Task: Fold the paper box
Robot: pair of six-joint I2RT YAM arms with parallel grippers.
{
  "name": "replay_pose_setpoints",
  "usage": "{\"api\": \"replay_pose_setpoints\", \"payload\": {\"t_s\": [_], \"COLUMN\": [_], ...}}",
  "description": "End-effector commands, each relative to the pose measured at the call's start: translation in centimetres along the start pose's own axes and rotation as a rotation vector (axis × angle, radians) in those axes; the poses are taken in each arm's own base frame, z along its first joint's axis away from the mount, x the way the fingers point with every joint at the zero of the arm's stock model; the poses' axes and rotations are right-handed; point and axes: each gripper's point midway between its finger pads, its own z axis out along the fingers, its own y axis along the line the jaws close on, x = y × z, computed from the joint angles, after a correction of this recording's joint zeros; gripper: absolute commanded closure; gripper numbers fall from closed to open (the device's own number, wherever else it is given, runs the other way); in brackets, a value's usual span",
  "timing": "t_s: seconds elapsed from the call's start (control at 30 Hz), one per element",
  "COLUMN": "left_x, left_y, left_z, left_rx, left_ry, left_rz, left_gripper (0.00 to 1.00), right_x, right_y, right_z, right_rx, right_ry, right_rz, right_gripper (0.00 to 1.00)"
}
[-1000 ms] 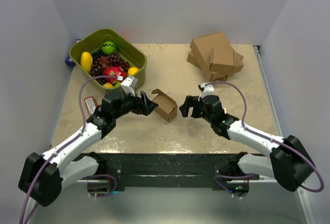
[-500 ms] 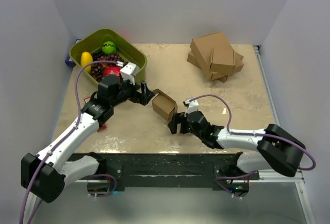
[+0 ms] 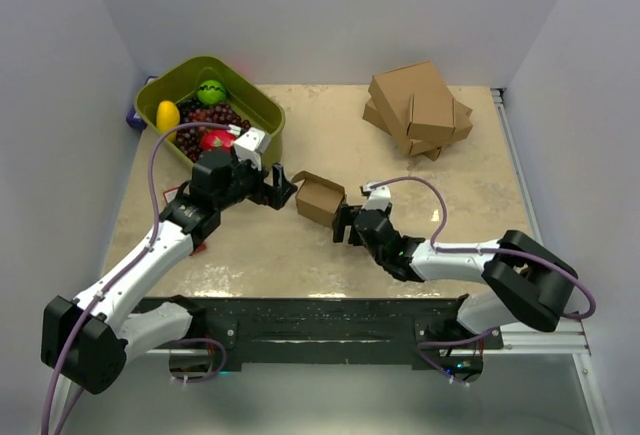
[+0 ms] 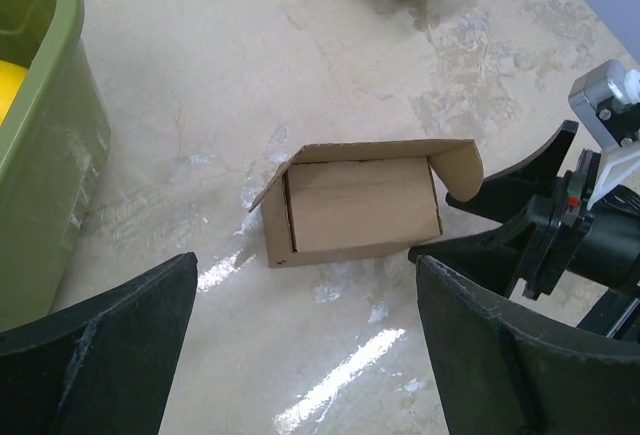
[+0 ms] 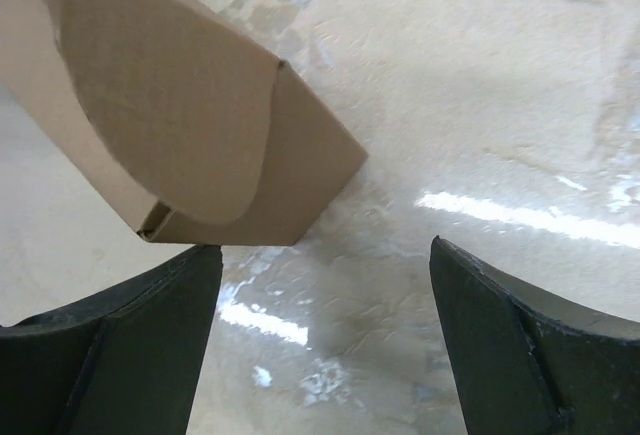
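The paper box [image 3: 320, 198] is a small brown cardboard box lying on the tabletop near the middle, its lid flap partly raised. In the left wrist view the paper box [image 4: 360, 205] shows its front panel, with the curved flap up at the right. My left gripper [image 3: 283, 187] stands open just left of it, and nothing is between its fingers [image 4: 100, 355]. My right gripper [image 3: 345, 223] is open, low at the box's right near corner. In the right wrist view the paper box [image 5: 190, 125] lies just ahead of the left finger [image 5: 110, 345], touching it.
A green bin [image 3: 268, 120] of toy fruit stands at the back left, and its wall [image 4: 40, 165] is close beside my left gripper. A stack of larger brown cartons [image 3: 415, 110] sits at the back right. White walls close in on three sides.
My right arm has swung left and stretched low, bringing its gripper up to the box's right corner. My left gripper has shifted slightly back. Both stay open.
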Motion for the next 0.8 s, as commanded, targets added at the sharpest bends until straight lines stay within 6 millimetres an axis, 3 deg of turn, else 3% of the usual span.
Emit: {"api": "replay_pose_setpoints", "payload": {"t_s": [0.0,0.23,0.4,0.77], "left_x": [-0.7,0.6,1.8,2.0], "left_y": [0.0,-0.5,0.9,2.1], "left_z": [-0.1,0.6,1.9,5.1], "left_rx": [0.015,0.066,0.009,-0.026], "left_ry": [-0.038,0.011,0.093,0.159], "left_rz": [0.031,0.032,0.027,0.013], "left_gripper": [0.06,0.07,0.09,0.13], "right_x": [-3.0,-6.0,-8.1,-10.8], "right_y": [-2.7,-1.9,-1.4,1.9], "right_z": [0.2,-2.7,-5.3,-4.3], "right_rx": [0.114,0.037,-0.017,-0.084], "right_ry": [-0.090,-0.122,-0.112,-0.026], "right_rz": [0.009,-0.064,-0.074,-0.052], "right_gripper": [0.13,0.13,0.13,0.30]}}
